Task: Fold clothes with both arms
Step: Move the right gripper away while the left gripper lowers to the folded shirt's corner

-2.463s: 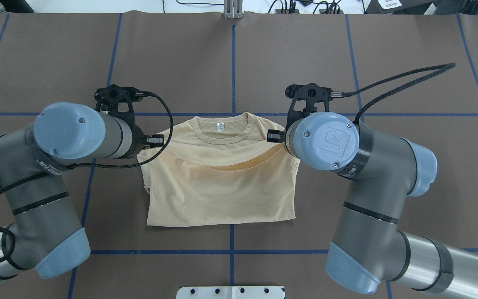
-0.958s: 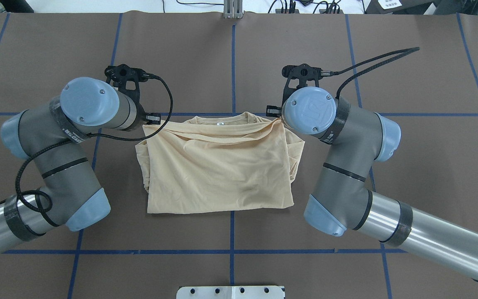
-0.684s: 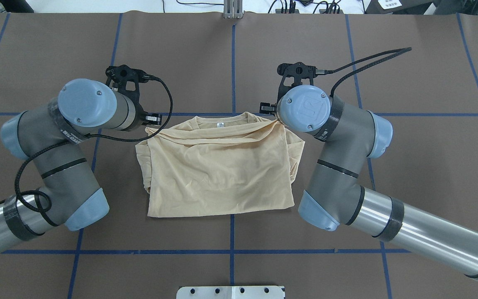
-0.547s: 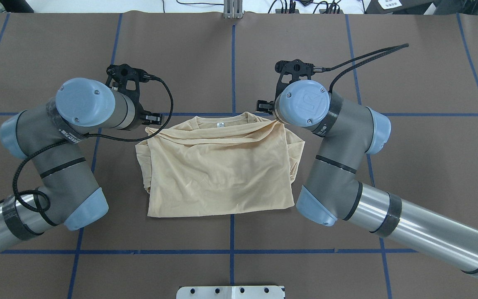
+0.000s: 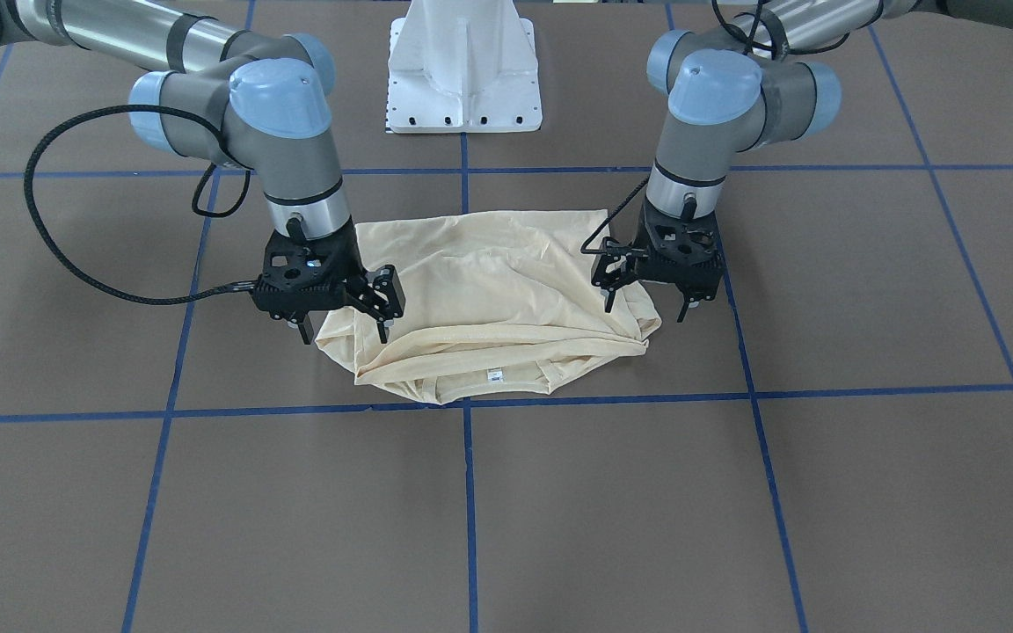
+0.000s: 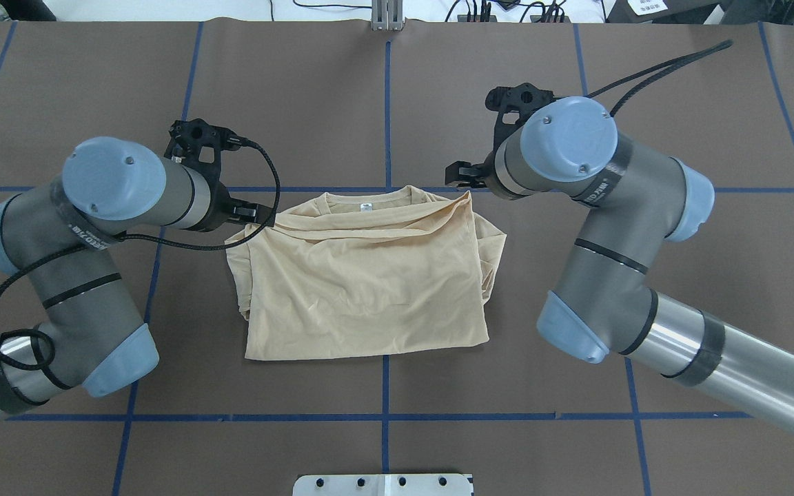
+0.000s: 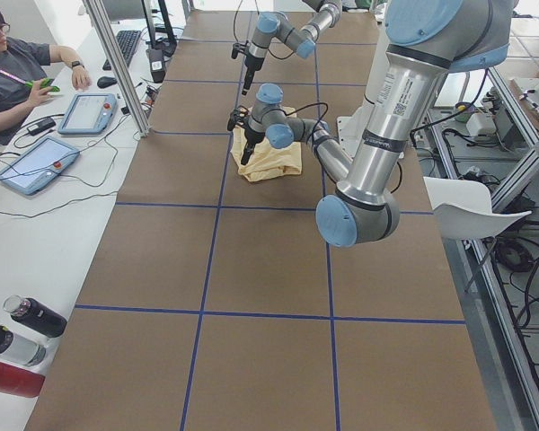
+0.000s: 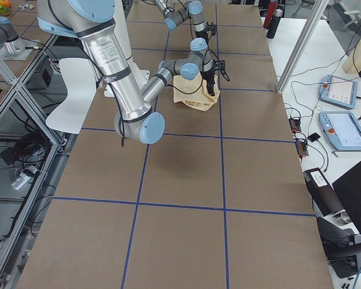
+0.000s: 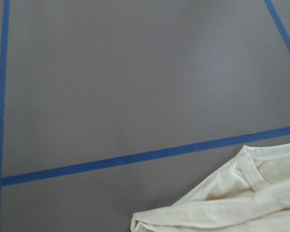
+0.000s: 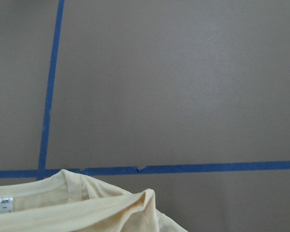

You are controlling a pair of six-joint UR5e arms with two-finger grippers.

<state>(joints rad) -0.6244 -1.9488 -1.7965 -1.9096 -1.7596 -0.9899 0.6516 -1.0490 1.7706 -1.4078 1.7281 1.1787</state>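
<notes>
Front-facing exterior: we saw left pincer [image 5: 644, 308] and right pincer [image 5: 344, 332] spread empty, presumably letting the folded T-shirt [image 5: 489, 290] settle on the tabletop [image 5: 559, 492].

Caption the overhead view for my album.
Grey tubular left arm and right arm flank a folded pale yellow T-shirt on brown table.

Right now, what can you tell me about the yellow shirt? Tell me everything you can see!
The shirt is pale cream-yellow, thin and soft-looking. It lies folded over on the brown table, a bit wrinkled, with its near edge straight. Its collar and small white label peek out at the far edge. No print shows. The left tool and right tool are open by its far corners, not gripping it.
</notes>
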